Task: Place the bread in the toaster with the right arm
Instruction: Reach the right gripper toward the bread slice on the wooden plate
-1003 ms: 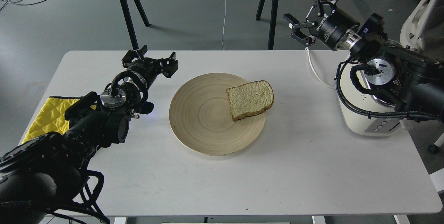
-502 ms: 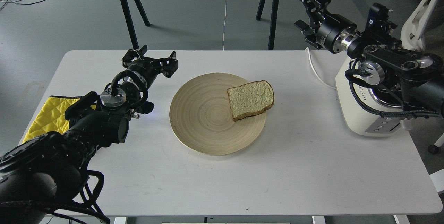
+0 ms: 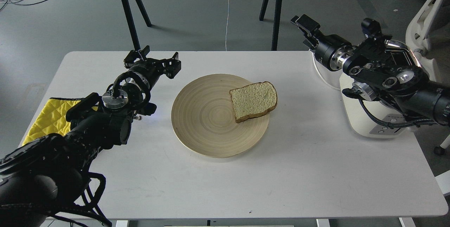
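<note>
The bread (image 3: 254, 100) lies flat on the right side of a round wooden plate (image 3: 207, 118) in the middle of the white table. The cream-white toaster (image 3: 357, 114) stands at the table's right edge, mostly hidden behind my right arm. My right gripper (image 3: 305, 26) hangs above the table's far right edge, well up and right of the bread. It is seen edge-on, so its fingers cannot be told apart. My left gripper (image 3: 152, 59) is open and empty, left of the plate.
A yellow quilted cloth (image 3: 45, 118) lies at the table's left edge under my left arm. The toaster's white cord (image 3: 318, 69) runs off the far edge. A second table's black legs (image 3: 132, 19) stand behind. A white chair (image 3: 427, 5) is at the far right.
My right arm has swung down and rotated. Its gripper has turned from showing spread fingers to edge-on and dropped lower. The bread, plate and left arm have not moved.
</note>
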